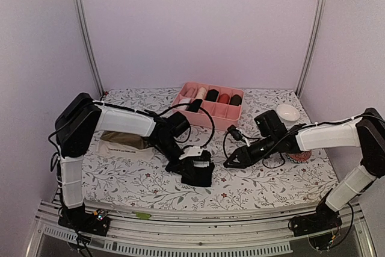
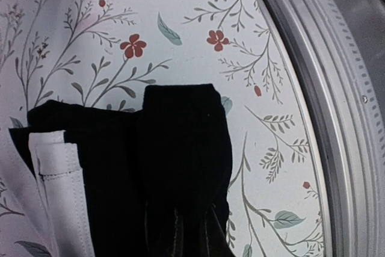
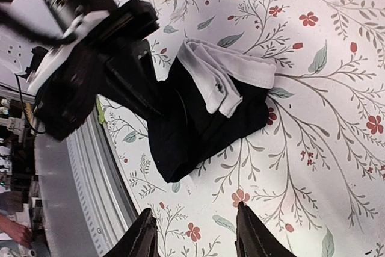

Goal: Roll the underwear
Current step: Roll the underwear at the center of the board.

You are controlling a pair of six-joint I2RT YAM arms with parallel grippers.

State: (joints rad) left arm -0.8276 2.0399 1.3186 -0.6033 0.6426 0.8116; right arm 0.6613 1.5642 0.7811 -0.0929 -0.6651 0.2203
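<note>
A pair of black underwear [image 1: 200,173] with a white trim lies folded on the flowered cloth near the front edge. My left gripper [image 1: 180,164] is shut on its left side. In the left wrist view the dark fingers [image 2: 174,230] pinch a fold of the black underwear [image 2: 180,148], with the white trim [image 2: 57,173] at the left. My right gripper [image 1: 231,162] hovers just right of the underwear, open and holding nothing. In the right wrist view its fingertips [image 3: 248,224] stand wide apart over bare cloth, short of the black underwear [image 3: 198,124]. A beige cloth bag or basket with a brown inside lies under the left arm.
A pink divided box [image 1: 210,115] with several rolled items stands at the back centre. A white bowl [image 1: 287,112] and a red-and-white ball [image 1: 301,156] sit at the right behind the right arm. The metal table rail [image 2: 325,88] runs close to the underwear.
</note>
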